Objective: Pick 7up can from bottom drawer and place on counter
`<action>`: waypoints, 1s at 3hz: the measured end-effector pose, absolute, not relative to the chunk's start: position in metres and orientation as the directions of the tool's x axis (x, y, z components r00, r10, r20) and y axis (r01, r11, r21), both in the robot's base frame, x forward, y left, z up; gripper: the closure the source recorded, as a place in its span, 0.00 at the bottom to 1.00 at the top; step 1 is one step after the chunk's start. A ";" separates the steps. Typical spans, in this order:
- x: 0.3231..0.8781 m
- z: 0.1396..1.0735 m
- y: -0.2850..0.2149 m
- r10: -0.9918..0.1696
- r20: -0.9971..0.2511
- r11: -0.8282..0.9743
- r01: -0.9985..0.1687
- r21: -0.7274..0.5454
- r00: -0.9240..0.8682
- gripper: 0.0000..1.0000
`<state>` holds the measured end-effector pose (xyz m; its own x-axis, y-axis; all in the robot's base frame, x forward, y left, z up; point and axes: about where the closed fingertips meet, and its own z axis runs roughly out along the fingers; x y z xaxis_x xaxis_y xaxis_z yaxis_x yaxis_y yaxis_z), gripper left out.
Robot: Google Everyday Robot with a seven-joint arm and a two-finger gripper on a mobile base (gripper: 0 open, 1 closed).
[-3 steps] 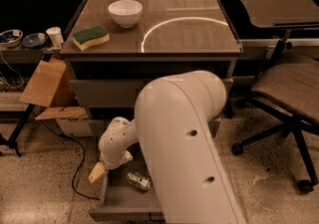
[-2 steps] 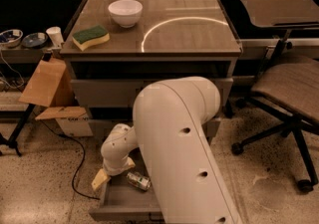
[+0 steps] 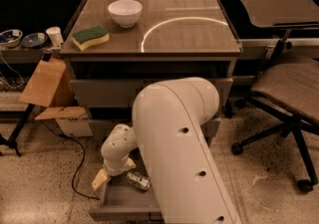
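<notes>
Bottom drawer (image 3: 119, 200) is pulled out. The 7up can (image 3: 138, 180) lies on its side on the drawer floor, clear of the big white arm (image 3: 184, 153). The gripper (image 3: 115, 173) hangs low over the drawer's left edge, just beside the can. Its tan finger pads (image 3: 101, 179) are spread apart with nothing between them, so the can isn't gripped. The counter (image 3: 199, 39) above carries a white bowl (image 3: 124, 12) and a green-yellow sponge (image 3: 90, 37) on its left side. Office chair (image 3: 289, 88) stands off right.
</notes>
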<state>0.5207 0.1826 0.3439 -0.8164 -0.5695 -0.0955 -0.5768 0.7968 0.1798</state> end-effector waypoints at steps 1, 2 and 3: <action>0.546 0.316 0.156 -0.516 -0.098 0.836 -0.525 0.160 -0.851 0.00; 0.572 0.272 0.117 -0.456 -0.120 0.868 -0.470 0.162 -0.882 0.00; 0.589 0.226 0.095 -0.410 -0.149 0.876 -0.434 0.210 -0.900 0.00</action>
